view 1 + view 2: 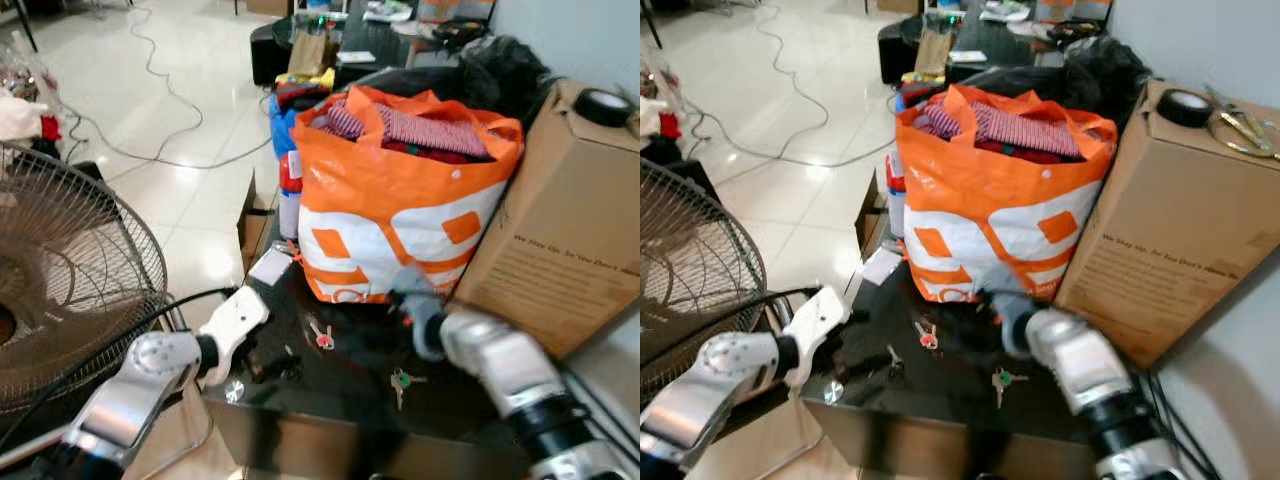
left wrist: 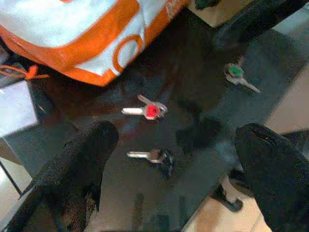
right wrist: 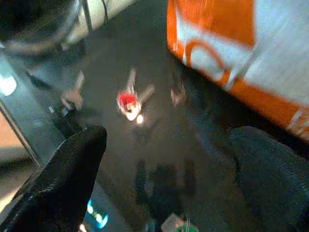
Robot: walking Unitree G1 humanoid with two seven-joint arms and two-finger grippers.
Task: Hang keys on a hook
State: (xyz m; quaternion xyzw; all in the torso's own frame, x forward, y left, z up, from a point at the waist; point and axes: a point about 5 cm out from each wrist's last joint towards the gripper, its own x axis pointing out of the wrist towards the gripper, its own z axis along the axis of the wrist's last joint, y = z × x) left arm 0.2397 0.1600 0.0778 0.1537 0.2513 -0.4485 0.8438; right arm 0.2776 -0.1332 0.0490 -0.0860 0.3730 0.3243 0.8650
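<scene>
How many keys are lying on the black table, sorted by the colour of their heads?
Red-headed key set: 1
Green-headed key set: 1
Dark-headed key set: 1
Total: 3 sets of keys on the black table, in front of the orange bag.

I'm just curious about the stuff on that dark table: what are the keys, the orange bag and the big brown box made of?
The keys look like silvery metal blades with coloured plastic heads, red, green and black. The orange bag seems a woven plastic tote, slightly glossy and creased. The brown box is matte corrugated cardboard, by its colour and printed text. The table looks like glossy black glass or lacquer, since it reflects.
</scene>
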